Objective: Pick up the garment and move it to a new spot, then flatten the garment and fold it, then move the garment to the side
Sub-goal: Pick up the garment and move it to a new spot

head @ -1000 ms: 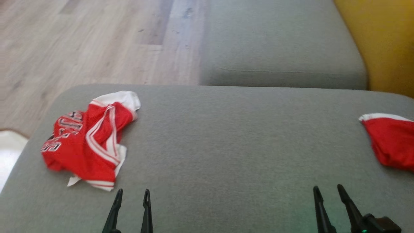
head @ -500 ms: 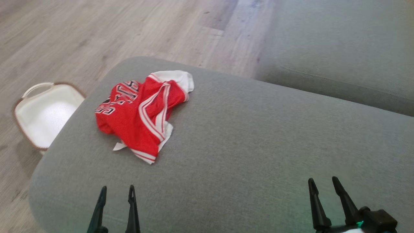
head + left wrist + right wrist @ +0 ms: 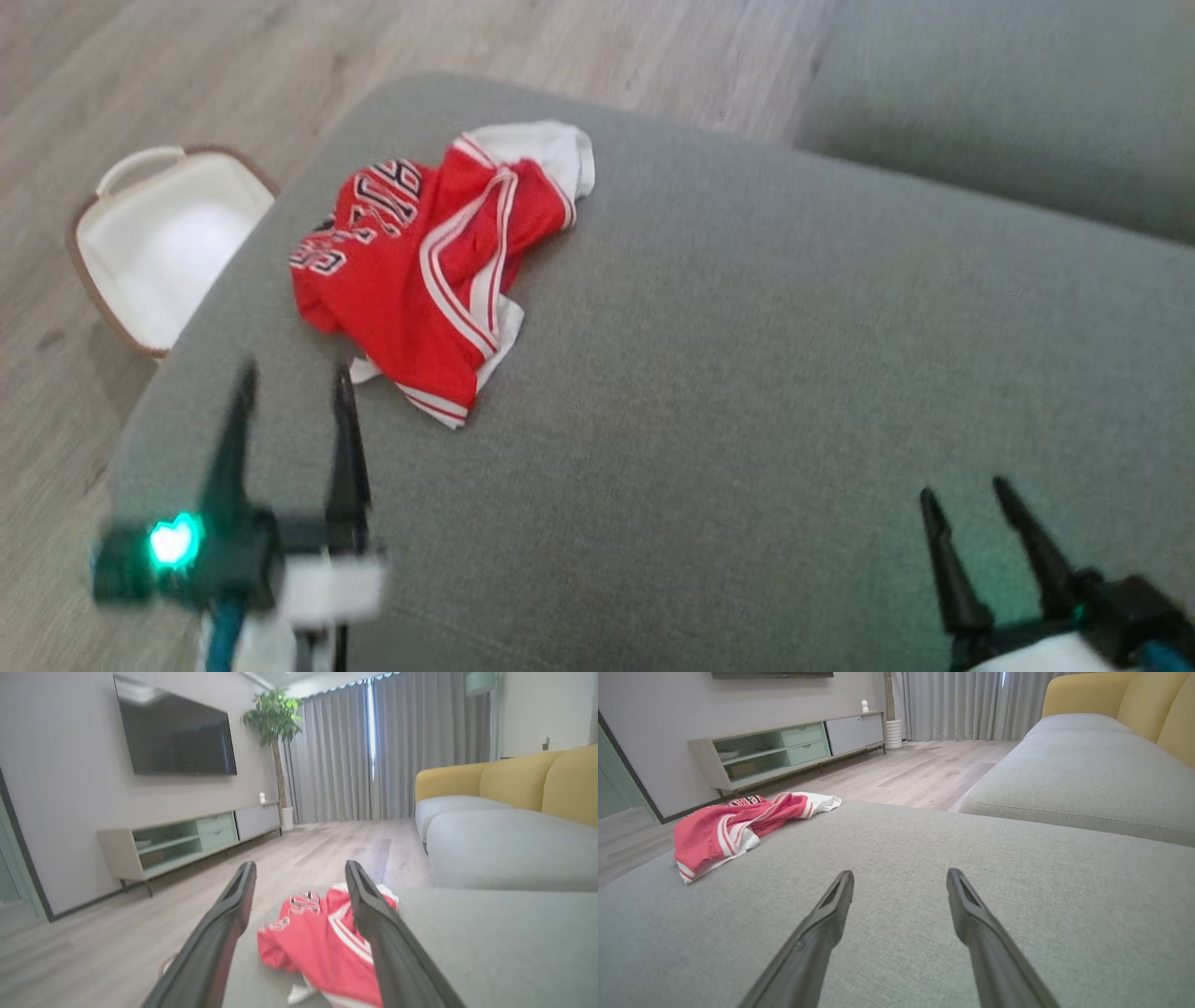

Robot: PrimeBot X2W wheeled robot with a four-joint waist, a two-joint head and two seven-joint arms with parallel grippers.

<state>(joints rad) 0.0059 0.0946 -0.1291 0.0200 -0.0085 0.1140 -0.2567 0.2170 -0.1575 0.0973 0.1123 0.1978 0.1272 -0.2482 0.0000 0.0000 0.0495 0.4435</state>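
Note:
The garment is a red jersey with white trim and lettering, lying crumpled near the left end of a grey sofa cushion. My left gripper hovers open just short of the jersey's near edge, nothing between its fingers. In the left wrist view the garment lies straight ahead between and beyond the left gripper fingertips. My right gripper is open and empty over bare cushion at the lower right. The right wrist view has the garment far to the left of the right gripper.
A white basket with a brown rim stands on the wood floor beside the cushion's left end. A second grey cushion lies beyond a gap at the upper right. A TV stand and yellow sofa back are farther off.
The head camera has turned left and down, bringing the basket into view. My left gripper has risen and advanced toward the garment's near edge. The right gripper has shifted a little, staying about level.

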